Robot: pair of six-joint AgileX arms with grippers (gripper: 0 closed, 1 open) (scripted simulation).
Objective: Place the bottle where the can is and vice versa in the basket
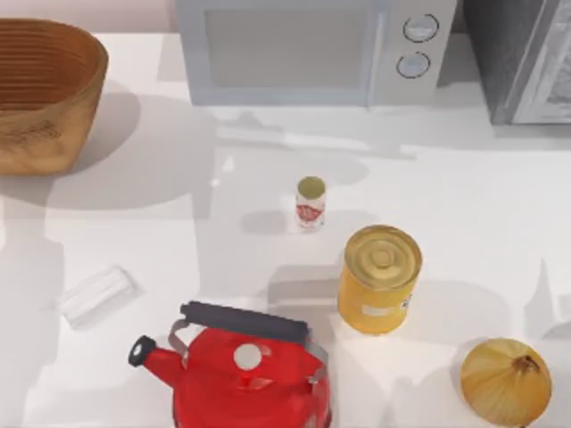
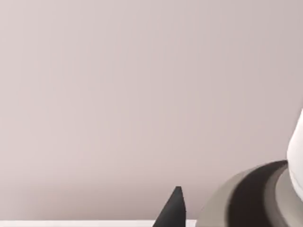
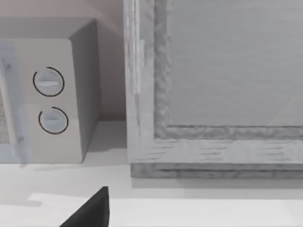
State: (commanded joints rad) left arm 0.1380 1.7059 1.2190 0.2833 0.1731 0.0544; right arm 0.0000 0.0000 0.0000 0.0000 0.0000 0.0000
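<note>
Mid-table in top view: bottle (image 1: 310,202) upright nr can (image 1: 379,279), wicker basket (image 1: 43,94) far left; wrist views face microwave (image 3: 47,94), wall; grip state can't tell.

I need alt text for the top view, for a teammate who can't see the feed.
A tiny white bottle and a yellow can stand upright and apart mid-table, outside the wicker basket at the far left. A red kettle, an onion and a clear block sit nearer the front; a microwave stands at the back.
</note>
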